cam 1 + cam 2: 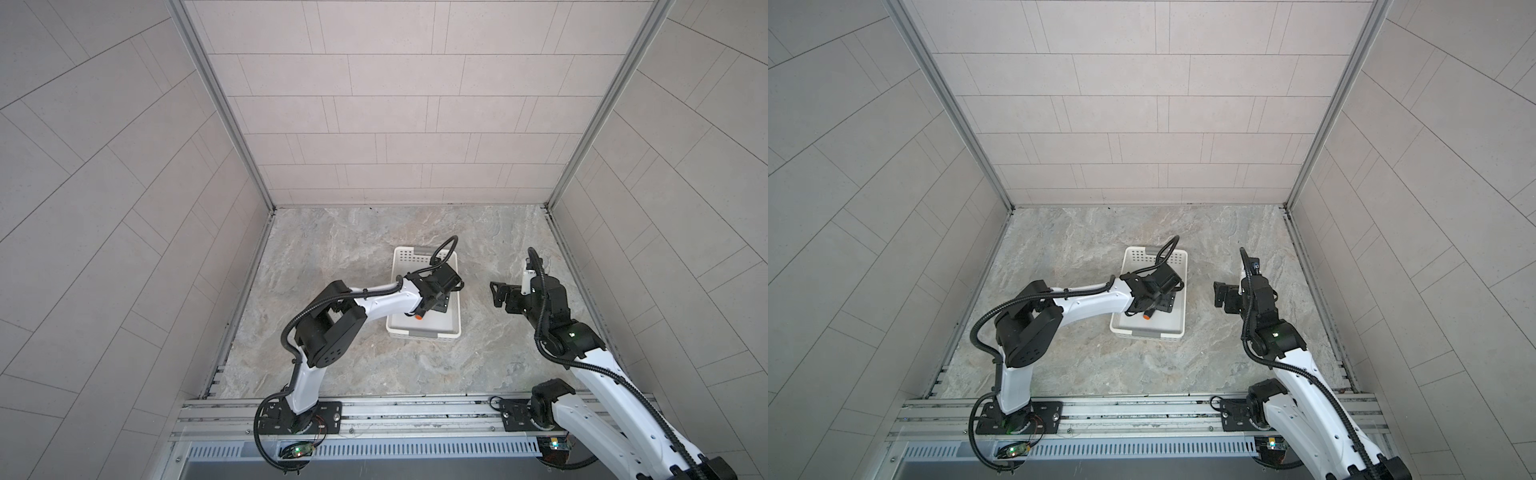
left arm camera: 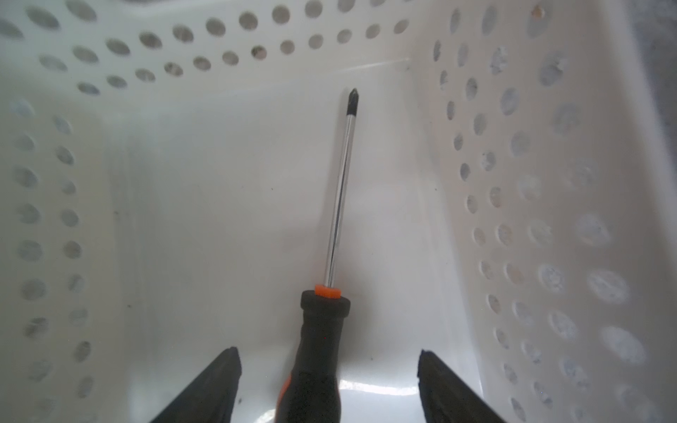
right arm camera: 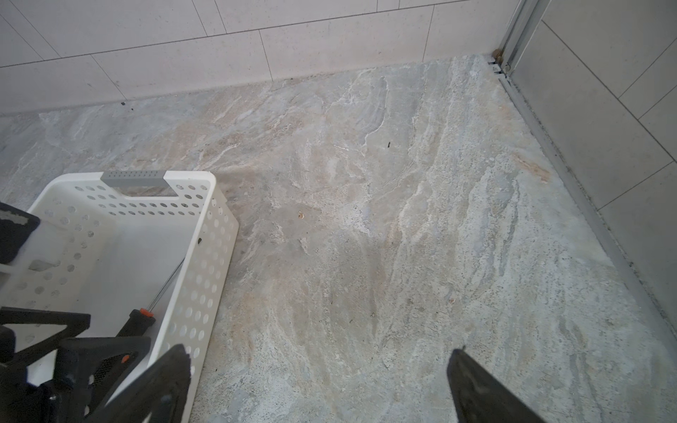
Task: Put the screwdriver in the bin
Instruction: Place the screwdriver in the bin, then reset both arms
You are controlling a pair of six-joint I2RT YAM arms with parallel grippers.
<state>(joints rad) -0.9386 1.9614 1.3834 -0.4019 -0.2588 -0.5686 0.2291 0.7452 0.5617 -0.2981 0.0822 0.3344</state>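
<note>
Screwdriver (image 2: pixel 322 322) lies on the floor of the bin (image 2: pixel 531 183), between the spread fingers of the left gripper (image 2: pixel 328 352), neither touching it. To the right, beside the bin, the right gripper (image 3: pixel 319 349) hangs over the table (image 3: pixel 366 183), fingers apart.

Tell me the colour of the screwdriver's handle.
The screwdriver handle is black with an orange band by the shaft; clearest in the left wrist view.

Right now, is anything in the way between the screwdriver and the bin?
Nothing visible: the screwdriver already lies inside the bin, apparently on its floor, with the left tool open astride it.
</note>
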